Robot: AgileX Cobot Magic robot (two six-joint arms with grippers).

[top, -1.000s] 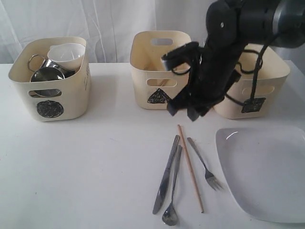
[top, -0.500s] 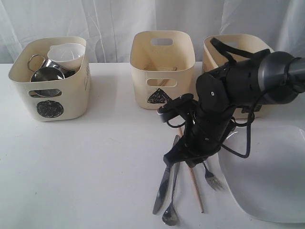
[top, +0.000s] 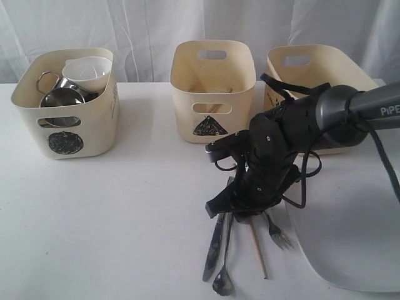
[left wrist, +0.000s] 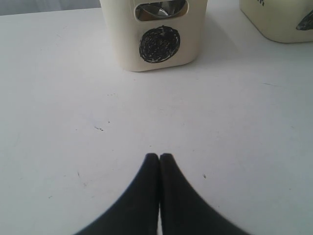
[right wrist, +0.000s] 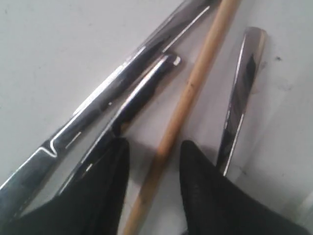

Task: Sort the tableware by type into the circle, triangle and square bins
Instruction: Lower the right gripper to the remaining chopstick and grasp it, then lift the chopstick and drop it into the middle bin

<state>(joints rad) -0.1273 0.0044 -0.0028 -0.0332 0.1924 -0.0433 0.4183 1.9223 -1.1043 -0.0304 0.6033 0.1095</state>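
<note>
My right gripper (top: 240, 211) is down on the table over the cutlery. In the right wrist view it (right wrist: 154, 147) is open, its fingers on either side of a wooden chopstick (right wrist: 188, 95) without touching it. The steel knife (right wrist: 122, 81) and the spoon handle (right wrist: 139, 90) lie on one side, the fork handle (right wrist: 242, 81) on the other. The knife (top: 212, 250), spoon (top: 224, 278), chopstick (top: 258, 250) and fork (top: 277, 232) stick out below the gripper. The circle bin (top: 94, 125) holds a white bowl (top: 87, 70), a steel bowl (top: 59, 99) and a mug (top: 53, 81). My left gripper (left wrist: 159, 156) is shut and empty over bare table.
The triangle bin (top: 187, 119) stands at the back middle and the square bin (top: 340, 69) at the back right, partly behind my right arm. A large white squarish plate (top: 356, 244) lies at the front right, close to the fork. The left wrist view faces the circle bin (left wrist: 159, 44).
My right gripper has come down from in front of the triangle and square bins onto the cutlery. The knife has shifted slightly; the other tableware has not moved. The left gripper stays still.
</note>
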